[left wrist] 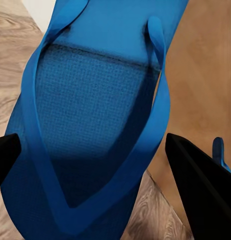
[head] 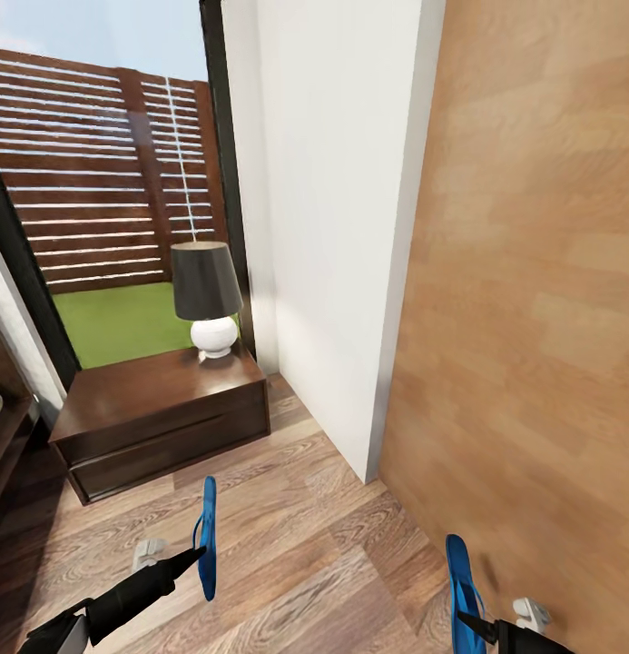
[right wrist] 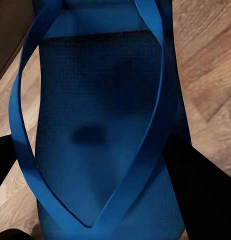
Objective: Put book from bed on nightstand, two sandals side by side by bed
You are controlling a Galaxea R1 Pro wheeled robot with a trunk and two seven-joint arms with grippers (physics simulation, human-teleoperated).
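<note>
From the head view I am looking at a wood-plank floor [head: 287, 545] bounded by a white wall [head: 337, 209] and a light wooden panel [head: 532, 300] on the right, with a black-framed window [head: 105, 182] on the left showing a slatted brown fence and a strip of grass. A low dark-brown nightstand [head: 160, 418] stands below that window; its glossy top carries a lamp [head: 207, 300] with a dark shade and a round white base, set toward the back corner nearest the wall. At the far left edge a sliver of dark wood frame is visible; I cannot tell what it belongs to. My left hand [head: 198, 550] is low in the head view, its dark fingers clamped on the left sandal [head: 208, 536], which hangs on edge above the floor, in front of the nightstand. The left wrist view confirms the grip: the blue sole and straps [left wrist: 90, 125] sit between the two black fingers [left wrist: 200, 185]. My right hand [head: 473, 625] is at the lower right, near the wooden panel, clamped on the right sandal [head: 461, 581], which also stands on edge. The right wrist view shows that sandal's sole and toe strap [right wrist: 100, 130] held between dark fingers [right wrist: 203, 195]. The two sandals are well apart.
</note>
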